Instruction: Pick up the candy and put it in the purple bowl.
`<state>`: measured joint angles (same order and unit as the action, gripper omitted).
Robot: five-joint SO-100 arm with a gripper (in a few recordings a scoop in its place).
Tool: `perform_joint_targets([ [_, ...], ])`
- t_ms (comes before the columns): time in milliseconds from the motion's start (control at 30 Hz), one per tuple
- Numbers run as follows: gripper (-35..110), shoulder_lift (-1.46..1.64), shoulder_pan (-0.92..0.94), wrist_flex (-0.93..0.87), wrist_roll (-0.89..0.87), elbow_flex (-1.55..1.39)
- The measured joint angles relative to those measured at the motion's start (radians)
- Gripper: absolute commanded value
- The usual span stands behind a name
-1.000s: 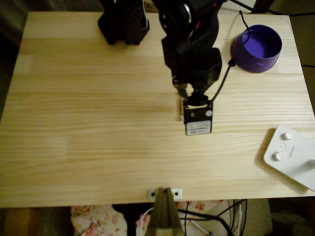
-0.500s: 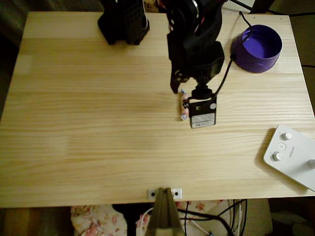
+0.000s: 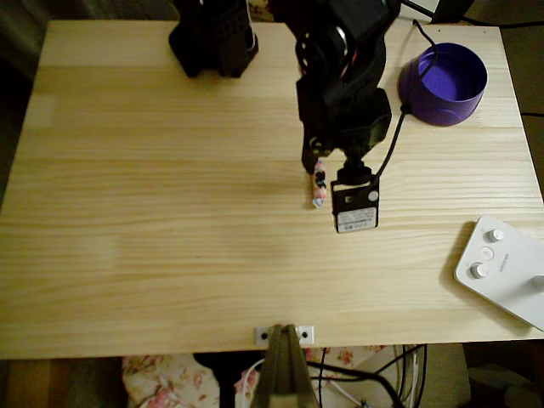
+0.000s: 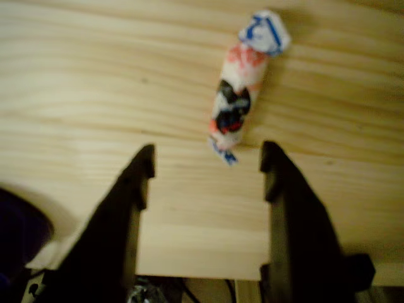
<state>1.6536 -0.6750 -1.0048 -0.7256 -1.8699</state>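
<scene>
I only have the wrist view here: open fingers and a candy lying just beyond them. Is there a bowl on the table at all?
Observer: Yes, the overhead view shows the purple bowl near the table's top right corner.
Operator: Anything inside it?
Observer: Nothing visible inside; the candy lies on the wood beside the arm.
Operator: Anything else around?
Observer: A white device with knobs at the lower right edge, apart from the gripper.

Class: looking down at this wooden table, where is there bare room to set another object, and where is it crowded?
Bare: the whole left half, and the front strip below the small wrapped candy. Crowded: the back edge, from the black arm's open gripper to the round purple plastic bowl, and the front-right corner with the white knobbed device.
</scene>
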Motion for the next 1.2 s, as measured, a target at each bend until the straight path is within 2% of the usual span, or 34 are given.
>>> perform_joint_targets([
  [633, 23, -0.074, 0.023, 0.084, -0.002, -0.054],
  [1200, 12, -0.072, 0.032, 0.135, -0.011, -0.091],
])
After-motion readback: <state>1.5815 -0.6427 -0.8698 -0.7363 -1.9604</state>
